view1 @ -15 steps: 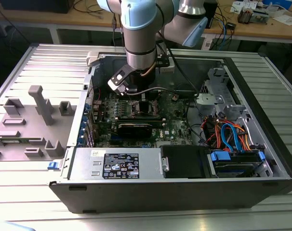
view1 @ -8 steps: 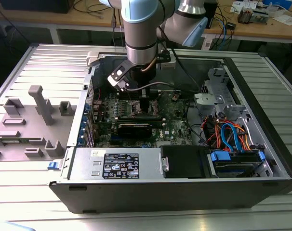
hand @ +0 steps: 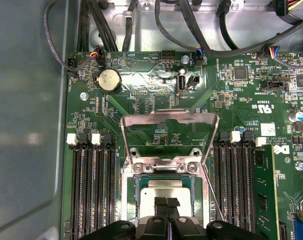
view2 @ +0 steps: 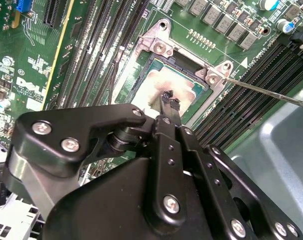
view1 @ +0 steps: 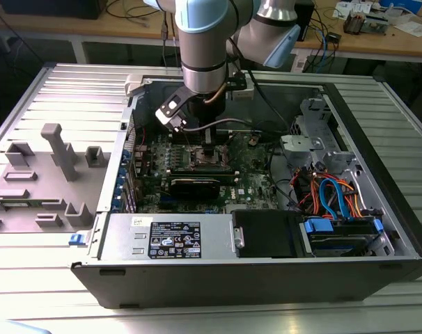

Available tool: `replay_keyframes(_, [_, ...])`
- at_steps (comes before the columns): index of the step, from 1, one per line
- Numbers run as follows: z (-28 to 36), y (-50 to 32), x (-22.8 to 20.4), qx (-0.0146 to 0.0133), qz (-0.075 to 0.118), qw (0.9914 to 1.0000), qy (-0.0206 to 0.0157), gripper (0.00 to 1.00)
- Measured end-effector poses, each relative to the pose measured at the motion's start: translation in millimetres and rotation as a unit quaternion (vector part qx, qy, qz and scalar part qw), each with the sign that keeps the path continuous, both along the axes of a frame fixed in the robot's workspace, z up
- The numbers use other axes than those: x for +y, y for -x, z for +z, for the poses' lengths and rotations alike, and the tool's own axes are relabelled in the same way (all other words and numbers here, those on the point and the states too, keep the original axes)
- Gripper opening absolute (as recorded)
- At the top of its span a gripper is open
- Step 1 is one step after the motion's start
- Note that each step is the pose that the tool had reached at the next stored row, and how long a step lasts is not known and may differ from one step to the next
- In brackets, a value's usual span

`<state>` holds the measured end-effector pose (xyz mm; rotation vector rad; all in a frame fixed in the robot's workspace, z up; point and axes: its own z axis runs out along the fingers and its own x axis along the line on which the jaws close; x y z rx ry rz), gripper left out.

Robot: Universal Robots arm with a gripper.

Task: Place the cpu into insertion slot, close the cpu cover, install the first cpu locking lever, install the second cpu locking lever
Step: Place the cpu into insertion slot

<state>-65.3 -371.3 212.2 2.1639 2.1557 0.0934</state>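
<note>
The cpu (hand: 166, 189) lies in the insertion slot (hand: 130, 197), memory slots (hand: 94, 190) flanking both sides.

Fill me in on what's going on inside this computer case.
The robot arm's gripper hangs with its fingers together right over the cpu, which lies in the insertion slot on the green board. Whether it touches the chip, I cannot tell. The cpu cover stands flipped open, not yet closed, and a thin wire lever juts out beside the socket.
</note>
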Motion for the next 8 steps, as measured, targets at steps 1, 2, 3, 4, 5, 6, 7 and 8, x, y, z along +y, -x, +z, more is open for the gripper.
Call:
replay_keyframes(1, [0.1, 0.0, 0.0, 0.0000, 0.000, 1.00000, 0.0000, 0.11])
replay_keyframes(2, [0.1, 0.0, 0.0, 0.0005, 0.000, 1.00000, 0.0000, 0.11])
replay_keyframes(3, [0.1, 0.0, -0.1, 0.0008, 0.000, 1.00000, 0.0001, 0.11])
replay_keyframes(4, [0.2, 0.0, -0.1, 0.0009, 0.000, 1.00000, 0.0001, 0.11])
replay_keyframes(5, [0.1, 0.0, -0.1, 0.0009, 0.000, 1.00000, 0.0001, 0.11])
replay_keyframes(6, [0.1, 0.0, 0.0, 0.0009, 0.000, 1.00000, 0.0001, 0.11])
replay_keyframes(7, [0.1, 0.0, 0.0, 0.0009, 0.000, 1.00000, 0.0000, 0.11])
replay_keyframes(8, [-1.1, 0.0, 0.0, 0.0009, 0.000, 1.00000, 0.0000, 0.11])
